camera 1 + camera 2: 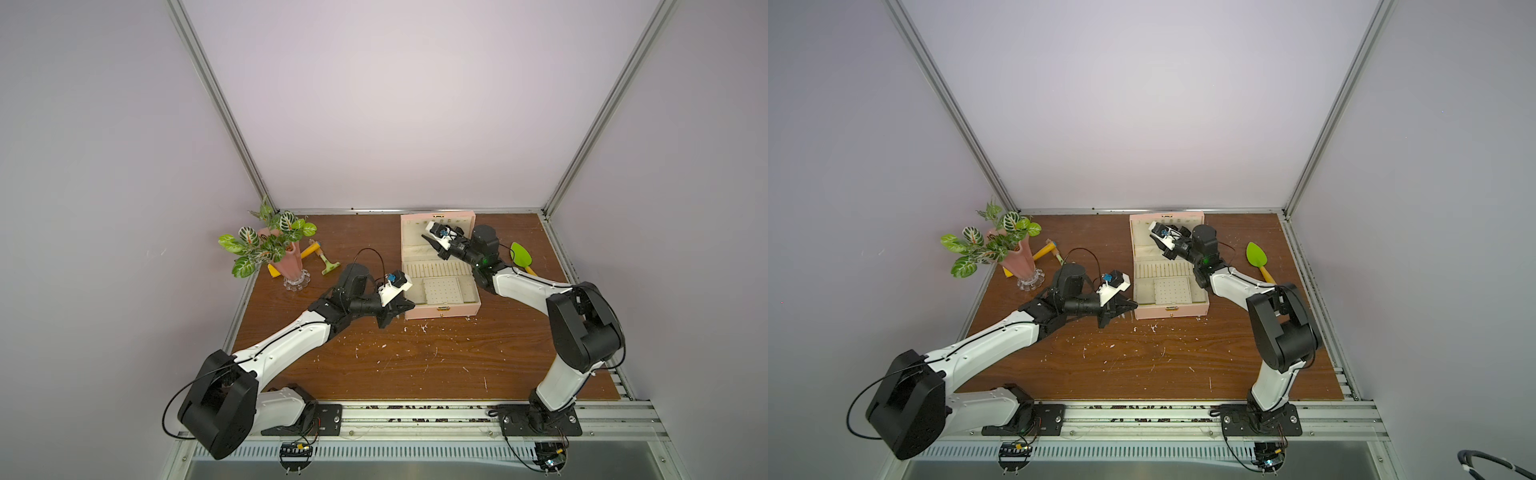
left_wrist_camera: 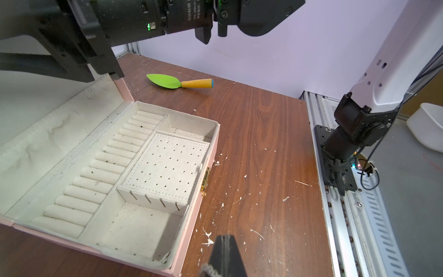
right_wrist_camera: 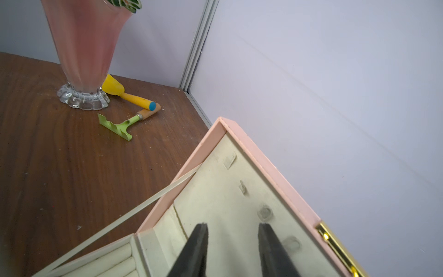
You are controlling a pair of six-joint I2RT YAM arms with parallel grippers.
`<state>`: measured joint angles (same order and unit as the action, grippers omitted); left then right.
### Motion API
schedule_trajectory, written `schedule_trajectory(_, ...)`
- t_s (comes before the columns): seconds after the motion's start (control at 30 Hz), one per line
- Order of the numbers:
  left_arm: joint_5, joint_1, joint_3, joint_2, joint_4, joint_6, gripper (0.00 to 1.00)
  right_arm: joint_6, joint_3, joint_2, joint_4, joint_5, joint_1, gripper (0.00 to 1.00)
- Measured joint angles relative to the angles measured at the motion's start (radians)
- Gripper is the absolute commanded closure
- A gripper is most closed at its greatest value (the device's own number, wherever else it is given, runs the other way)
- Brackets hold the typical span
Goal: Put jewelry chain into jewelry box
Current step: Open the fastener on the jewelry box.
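The jewelry chain (image 2: 207,269) is pinched in the tight jaws of the left gripper (image 2: 224,238), just beside the open pink jewelry box (image 1: 440,309). The jaws of the right gripper (image 3: 232,226) are apart, holding nothing, by the lid (image 3: 239,191). The brown wooden bench (image 1: 415,365) has white crumbs (image 1: 424,328), with pale purple walls (image 1: 374,104) around.

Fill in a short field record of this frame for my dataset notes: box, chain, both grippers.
jewelry box: open, lid raised, no chain seen inside
jewelry chain: short piece showing at the left gripper tips, outside the box
left gripper: shut on the chain, beside the box's front corner
right gripper: open, at the lid's lining
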<state>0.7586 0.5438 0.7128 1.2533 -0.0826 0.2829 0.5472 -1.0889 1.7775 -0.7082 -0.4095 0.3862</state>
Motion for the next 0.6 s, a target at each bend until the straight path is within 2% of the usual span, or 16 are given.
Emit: schedule_trajectory(0.6,0.009,-0.012,0.009,-0.002,0.032,0.030,1.00,0.111,-0.098,0.076,0.024,0.051,-0.007,0.62)
